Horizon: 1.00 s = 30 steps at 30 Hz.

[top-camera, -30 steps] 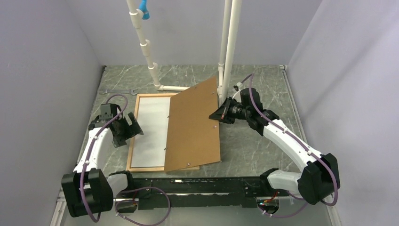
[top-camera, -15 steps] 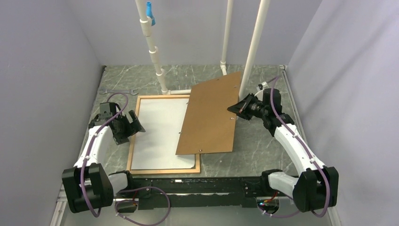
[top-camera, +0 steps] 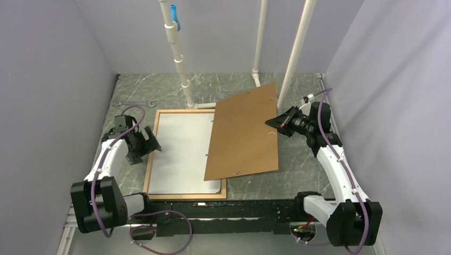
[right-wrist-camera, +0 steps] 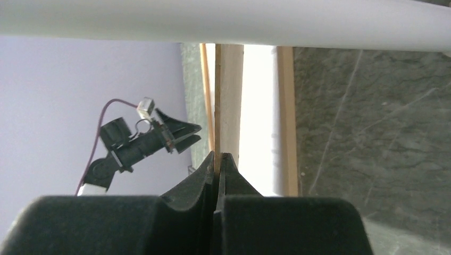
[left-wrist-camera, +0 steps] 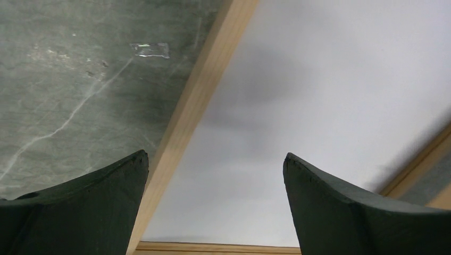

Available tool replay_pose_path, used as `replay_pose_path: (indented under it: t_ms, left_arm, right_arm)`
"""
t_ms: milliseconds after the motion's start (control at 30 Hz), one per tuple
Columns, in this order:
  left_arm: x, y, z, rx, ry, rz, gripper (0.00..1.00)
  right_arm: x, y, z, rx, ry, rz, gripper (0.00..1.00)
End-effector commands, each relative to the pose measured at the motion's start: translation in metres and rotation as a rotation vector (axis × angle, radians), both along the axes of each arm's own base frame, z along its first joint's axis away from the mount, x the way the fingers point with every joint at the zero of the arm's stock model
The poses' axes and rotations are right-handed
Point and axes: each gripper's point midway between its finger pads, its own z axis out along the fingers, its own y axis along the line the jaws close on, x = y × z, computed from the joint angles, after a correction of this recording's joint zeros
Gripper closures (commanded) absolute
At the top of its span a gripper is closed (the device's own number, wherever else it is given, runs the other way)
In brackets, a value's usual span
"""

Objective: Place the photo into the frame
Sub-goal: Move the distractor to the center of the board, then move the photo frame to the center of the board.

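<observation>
Since the earlier frame, the brown hardboard backing panel (top-camera: 242, 135) had swung further right, uncovering more of the photo (left-wrist-camera: 319, 79), and the white pipe structure (top-camera: 295, 48) had shifted. The right gripper (right-wrist-camera: 218, 156) was clamped on the panel's right edge, holding it tilted. The photo lay blank side up inside the frame (left-wrist-camera: 197, 106), flat on the table. The left gripper (left-wrist-camera: 215, 155) hovered above the frame's left rail, fingers apart and empty. Done well, this step probably meant keeping the panel's low corner off the print and its far edge clear of the pipe.
</observation>
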Motion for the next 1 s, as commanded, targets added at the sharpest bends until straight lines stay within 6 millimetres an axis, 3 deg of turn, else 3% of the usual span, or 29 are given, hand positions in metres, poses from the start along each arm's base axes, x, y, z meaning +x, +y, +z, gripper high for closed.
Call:
replay_pose_path:
  t_ms: [0, 100, 200, 267, 567, 833, 967]
  left_arm:
    - [0.013, 0.019, 0.004, 0.089, 0.002, 0.069, 0.01]
    - [0.012, 0.024, 0.002, 0.132, 0.015, 0.082, 0.04]
    - [0.015, 0.016, -0.003, 0.108, 0.028, 0.049, 0.15]
    - [0.015, 0.010, -0.009, 0.094, 0.046, 0.027, 0.17]
    - [0.020, -0.040, -0.036, 0.033, 0.099, -0.140, 0.38]
    - [0.007, -0.087, -0.034, -0.018, 0.077, -0.237, 0.52]
    - [0.004, -0.111, -0.028, -0.057, 0.049, -0.275, 0.53]
  right_arm:
    - [-0.005, 0.015, 0.069, 0.137, -0.184, 0.092, 1.00]
    - [-0.011, 0.020, 0.083, 0.186, -0.203, 0.128, 1.00]
    - [-0.019, 0.026, 0.097, 0.255, -0.225, 0.174, 1.00]
    - [-0.024, 0.028, 0.104, 0.293, -0.236, 0.193, 1.00]
    - [-0.034, 0.029, 0.121, 0.298, -0.267, 0.210, 1.00]
    - [-0.036, 0.028, 0.126, 0.278, -0.280, 0.198, 1.00]
    - [-0.036, 0.027, 0.125, 0.267, -0.282, 0.196, 1.00]
